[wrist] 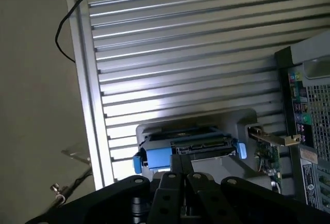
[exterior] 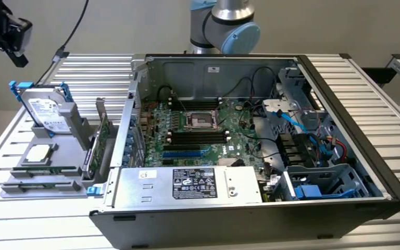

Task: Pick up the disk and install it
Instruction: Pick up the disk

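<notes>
1 gripper [exterior: 19, 58] hangs in the air, jaws closed on nothing. Well below it the disk [exterior: 45, 110] stands on edge in a grey holder [exterior: 19, 188], untouched. Farther out, beside the holder, sits the open computer case [exterior: 356, 107].

Disk [wrist: 198, 145], edge-on in its blue carrier, stands in a grey holder [wrist: 243, 118] on the slatted surface [wrist: 196, 53]. The black claw [wrist: 184, 188] is in the foreground and a computer case [wrist: 311, 131] is nearby.
</notes>
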`<act>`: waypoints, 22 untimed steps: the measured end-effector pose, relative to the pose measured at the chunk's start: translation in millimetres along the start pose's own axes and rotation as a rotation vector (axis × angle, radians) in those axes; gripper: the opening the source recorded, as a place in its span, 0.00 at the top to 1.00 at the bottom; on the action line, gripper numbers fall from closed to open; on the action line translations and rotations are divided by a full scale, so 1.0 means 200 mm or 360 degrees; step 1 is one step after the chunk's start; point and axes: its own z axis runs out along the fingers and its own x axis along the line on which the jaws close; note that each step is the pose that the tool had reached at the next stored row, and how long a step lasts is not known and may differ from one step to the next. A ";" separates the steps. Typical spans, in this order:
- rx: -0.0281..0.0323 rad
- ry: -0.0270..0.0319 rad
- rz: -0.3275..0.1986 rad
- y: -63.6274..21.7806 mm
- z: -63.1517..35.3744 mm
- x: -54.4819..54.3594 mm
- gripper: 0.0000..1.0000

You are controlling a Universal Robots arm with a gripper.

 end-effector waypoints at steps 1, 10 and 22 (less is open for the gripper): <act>0.00003 -0.00020 0.0028 0.000 0.000 0.00 0.89; 0.00034 -0.00196 0.0276 0.000 0.000 0.00 0.89; 0.00065 -0.00379 0.0532 -0.001 0.000 0.00 0.89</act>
